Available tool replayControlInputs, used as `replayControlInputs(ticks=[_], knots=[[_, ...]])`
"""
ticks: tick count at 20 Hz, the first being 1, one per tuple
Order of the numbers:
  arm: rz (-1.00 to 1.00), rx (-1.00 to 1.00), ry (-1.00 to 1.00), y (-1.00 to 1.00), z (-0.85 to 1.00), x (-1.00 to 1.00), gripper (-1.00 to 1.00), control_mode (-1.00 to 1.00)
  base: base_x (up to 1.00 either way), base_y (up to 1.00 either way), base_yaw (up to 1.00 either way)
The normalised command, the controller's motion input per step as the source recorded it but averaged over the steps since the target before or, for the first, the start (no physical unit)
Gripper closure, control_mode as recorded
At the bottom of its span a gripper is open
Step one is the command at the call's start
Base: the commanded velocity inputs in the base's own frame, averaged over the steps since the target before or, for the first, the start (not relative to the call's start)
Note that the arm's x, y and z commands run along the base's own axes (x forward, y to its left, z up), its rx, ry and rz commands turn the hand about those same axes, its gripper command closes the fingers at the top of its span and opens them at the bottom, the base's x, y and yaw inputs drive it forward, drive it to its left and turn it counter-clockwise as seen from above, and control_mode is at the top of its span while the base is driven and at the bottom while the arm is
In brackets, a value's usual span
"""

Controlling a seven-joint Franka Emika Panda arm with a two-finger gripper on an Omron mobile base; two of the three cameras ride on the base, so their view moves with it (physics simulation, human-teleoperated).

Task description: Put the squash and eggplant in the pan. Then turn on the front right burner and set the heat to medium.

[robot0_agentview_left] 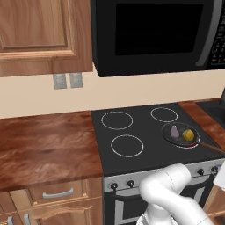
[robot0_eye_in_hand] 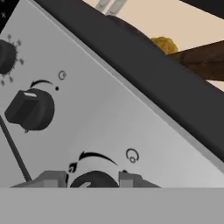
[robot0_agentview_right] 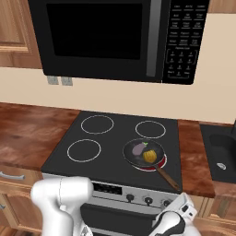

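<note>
Four white burner rings on black glass cooktop, set between two stretches of wooden table. Pan sitting over the front right burner, near the cooktop's front right corner, red glow showing under its rim. Squash and eggplant both inside the pan, side by side and about touching, eggplant toward the left rear, squash toward the right front. Brown pan handle angled out toward the front right corner of the cooktop, ending about at its front edge.

Overhead: black microwave hanging above the rear rings, wooden cabinet to its left, two wall outlets below that. Dark sink past the right strip of table. Drawers under the left table.

Low down at the stove front: grey control panel with a row of dark knobs. Hand pressed in close, one tip on each side of the nearest knob. Cannot tell whether clamped on it or just flanking it. Second knob near on the same panel, a third further along. Front lip of the cooktop directly above the hand, squash peeking over it.

Open glass across the whole left half of the cooktop and over the rear right ring. Tight quarters at the panel.
</note>
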Motion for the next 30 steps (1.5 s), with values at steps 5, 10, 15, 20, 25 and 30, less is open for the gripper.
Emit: replayControlInputs(ticks=[5, 10, 15, 20, 25, 30], knots=[[0.22, -0.79, 0.2, -0.07, -1.0, 0.62, 1.0, -1.0, 0.0, 0.0, 0.0], [0.21, -0.65, 0.33, -0.41, -1.0, 0.8, 1.0, -1.0, 0.0, 0.0, 0.0], [0.23, -0.53, 0.39, -0.61, -1.0, 0.72, 1.0, -1.0, 0.0, 0.0, 0.0], [0.25, -0.34, 0.56, -0.61, -1.0, 0.67, 1.0, -1.0, 0.0, 0.0, 0.0], [0.23, -0.07, 0.71, -0.93, -1.0, 0.55, 1.0, -1.0, 0.0, 0.0, 0.0], [0.21, 0.0, 0.69, -1.0, -1.0, 0.1, 1.0, -1.0, 0.0, 0.0, 0.0]])
